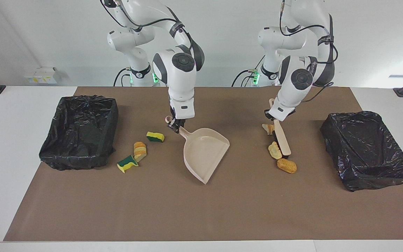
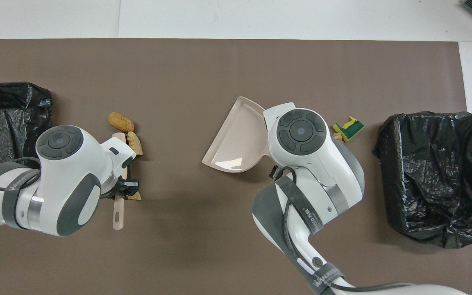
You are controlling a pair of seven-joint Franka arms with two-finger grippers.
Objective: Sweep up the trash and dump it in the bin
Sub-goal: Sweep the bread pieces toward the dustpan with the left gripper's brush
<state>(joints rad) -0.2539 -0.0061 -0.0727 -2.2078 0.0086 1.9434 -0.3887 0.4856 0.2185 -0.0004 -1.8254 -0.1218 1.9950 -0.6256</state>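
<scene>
My right gripper is shut on the handle of a beige dustpan, which lies on the brown mat with its mouth turned away from the robots; the dustpan also shows in the overhead view. My left gripper is shut on a beige brush, whose head rests on the mat. Beside the brush lie three golden-brown bread scraps. Toward the right arm's end lie two yellow-green sponge chunks and a bread scrap.
A black bag-lined bin stands at the right arm's end of the mat, close to the sponge scraps. A second black-lined bin stands at the left arm's end. Both look empty inside. The mat lies on a white table.
</scene>
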